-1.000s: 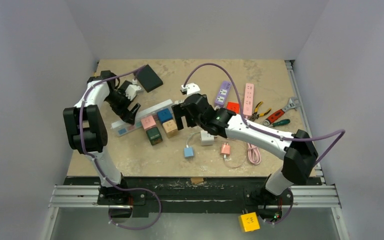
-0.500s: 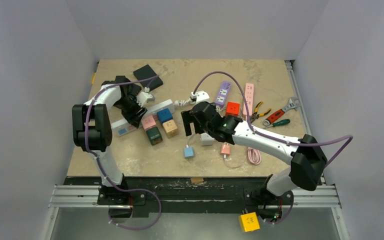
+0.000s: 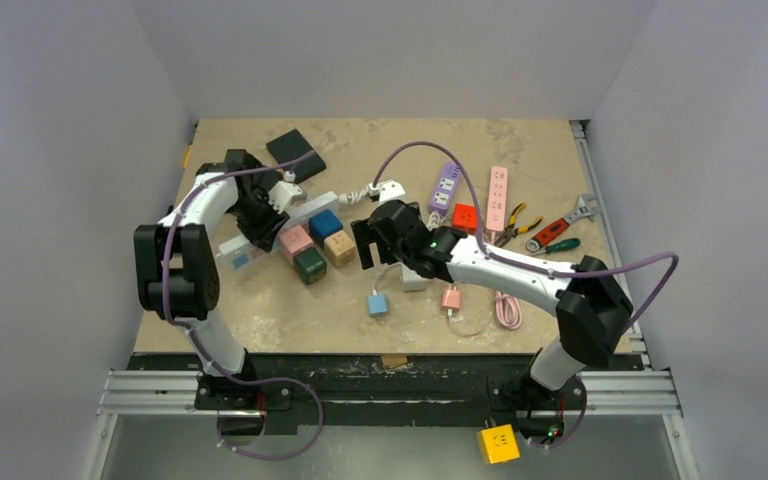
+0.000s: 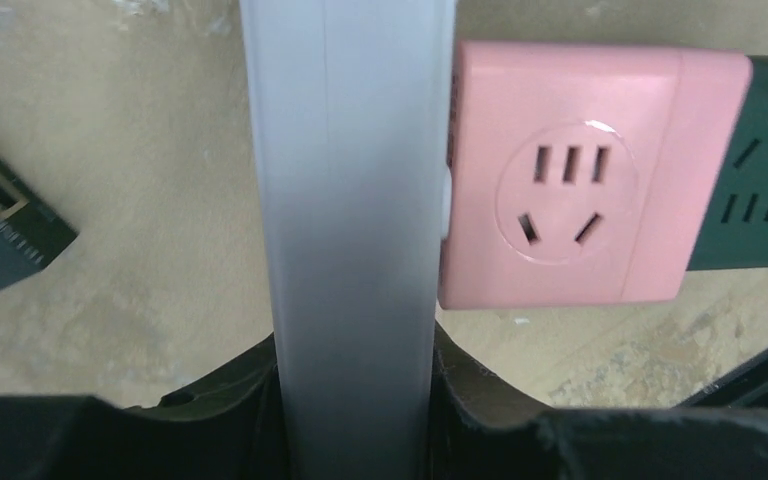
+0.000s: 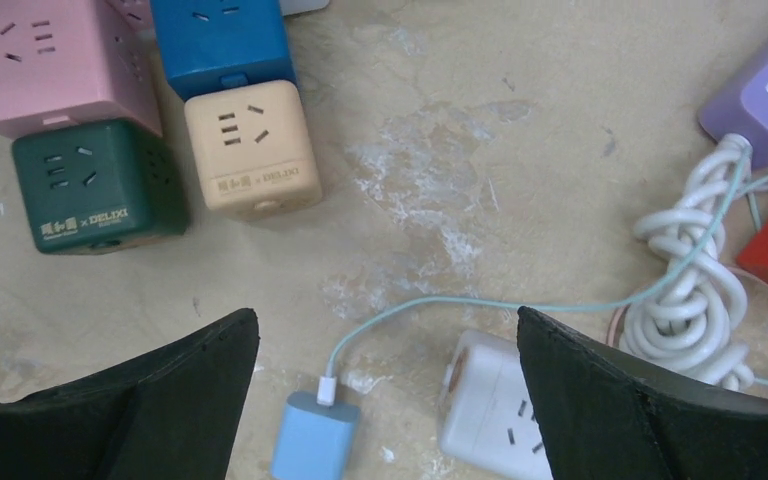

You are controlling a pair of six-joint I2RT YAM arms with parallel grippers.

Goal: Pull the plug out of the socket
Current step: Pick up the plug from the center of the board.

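Note:
A long white socket strip (image 3: 312,211) lies at the table's left; in the left wrist view it (image 4: 350,200) runs straight up between my black fingers (image 4: 230,385). My left gripper (image 3: 260,222) is shut on its two long sides. A pink cube plug (image 4: 570,170) sits against the strip's right side, with a dark green cube (image 4: 760,190) on its near side. Blue (image 3: 325,224), tan (image 3: 339,247) and green (image 3: 309,265) cubes cluster beside the pink one (image 3: 296,240). My right gripper (image 3: 370,245) hovers open just right of the cubes, nothing between its fingers (image 5: 160,390).
Under the right gripper lie a light-blue charger (image 5: 312,438), a white cube adapter (image 5: 495,410) and a coiled white cable (image 5: 695,300). Purple (image 3: 447,185) and pink (image 3: 498,197) strips, a red cube (image 3: 466,215), pliers and a wrench (image 3: 582,208) lie at the right. A black box (image 3: 295,150) lies at the back left.
The left gripper has closed on the white strip, which has shifted a little with its cubes. The right arm swung towards the near right, then back left beside the cubes, staying open.

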